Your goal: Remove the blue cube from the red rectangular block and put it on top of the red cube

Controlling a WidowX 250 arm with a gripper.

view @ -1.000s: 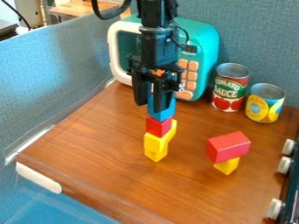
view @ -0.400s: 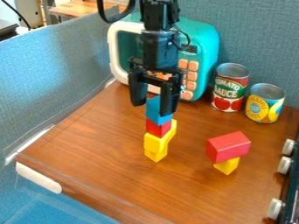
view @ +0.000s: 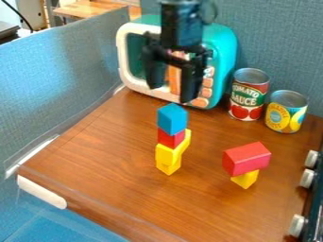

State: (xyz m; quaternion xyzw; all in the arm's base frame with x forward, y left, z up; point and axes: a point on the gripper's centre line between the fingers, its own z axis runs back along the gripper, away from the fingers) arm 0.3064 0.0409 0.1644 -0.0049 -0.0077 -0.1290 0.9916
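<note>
Toward twelve o'clock over the bench [view: 107,160], the tool [view: 170,93] hung released, fingers apart; near it at six o'clock, the blue cube [view: 172,119] sat atop the red cube [view: 172,138], seemingly leaving only a clear upward retreat.

Before you lies a brown wood-grain tabletop [view: 114,156]. At your ten o'clock, a blue-grey fabric panel [view: 63,80] catches pale light; another panel [view: 277,38] stands at one, a light wooden table [view: 85,9] beyond at eleven.
</note>
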